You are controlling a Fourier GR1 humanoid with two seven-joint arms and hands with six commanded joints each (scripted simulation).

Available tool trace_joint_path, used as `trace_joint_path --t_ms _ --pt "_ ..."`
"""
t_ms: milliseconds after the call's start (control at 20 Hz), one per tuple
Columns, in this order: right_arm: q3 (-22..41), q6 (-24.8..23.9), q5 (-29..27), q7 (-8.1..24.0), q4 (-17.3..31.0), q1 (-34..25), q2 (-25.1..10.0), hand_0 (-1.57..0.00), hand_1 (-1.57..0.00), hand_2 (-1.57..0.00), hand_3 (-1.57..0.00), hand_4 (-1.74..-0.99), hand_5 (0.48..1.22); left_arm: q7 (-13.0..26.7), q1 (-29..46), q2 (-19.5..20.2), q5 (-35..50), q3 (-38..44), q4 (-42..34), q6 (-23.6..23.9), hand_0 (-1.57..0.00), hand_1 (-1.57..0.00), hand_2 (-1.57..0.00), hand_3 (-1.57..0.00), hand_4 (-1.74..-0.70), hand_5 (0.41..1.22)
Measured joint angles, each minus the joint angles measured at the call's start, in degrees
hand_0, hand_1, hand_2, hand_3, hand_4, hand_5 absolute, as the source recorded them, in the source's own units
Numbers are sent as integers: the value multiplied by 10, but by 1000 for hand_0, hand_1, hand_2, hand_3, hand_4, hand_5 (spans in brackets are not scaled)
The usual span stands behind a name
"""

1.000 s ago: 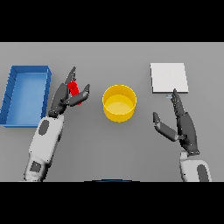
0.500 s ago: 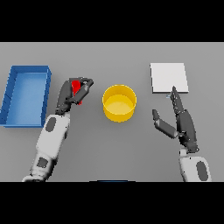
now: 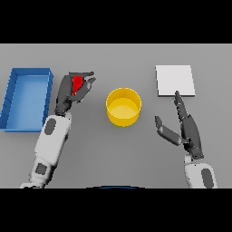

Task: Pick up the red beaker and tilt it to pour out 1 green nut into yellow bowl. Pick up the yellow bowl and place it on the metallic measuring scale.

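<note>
The small red beaker (image 3: 77,84) is lifted and held in my left hand (image 3: 68,93), whose fingers and thumb curl round it, left of the yellow bowl (image 3: 123,106). The bowl stands at the middle of the table, and I can see no nut in it. The metallic scale (image 3: 175,80), a pale square plate, lies at the back right. My right hand (image 3: 186,129) hovers open just in front of the scale and to the right of the bowl, fingers straight and thumb spread.
A blue open tray (image 3: 27,97) sits at the far left of the grey table, beside my left arm.
My left hand has closed round the red beaker, raised it and carried it slightly toward the back. The right hand has barely moved.
</note>
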Motion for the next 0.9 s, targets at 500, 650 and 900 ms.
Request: trace_joint_path --t_ms 500,650,900 --pt "7 -9 20 16 -19 4 -2 1 1 1 1 -1243 710 110 -46 100 -103 -138 -47 -59 -1563 -1563 -1563 -1563 -1733 1113" --pt "9 -8 22 19 -20 10 -4 1 1 1 1 -1254 717 116 -74 122 -134 -175 -31 -69 -1567 -1567 -1567 -1567 -1737 1112" --pt "9 -2 12 14 -23 7 1 1 1 1 1 -1269 722 129 -150 165 -260 -291 8 -89 -1570 -1570 -1570 -1570 -1740 1166"
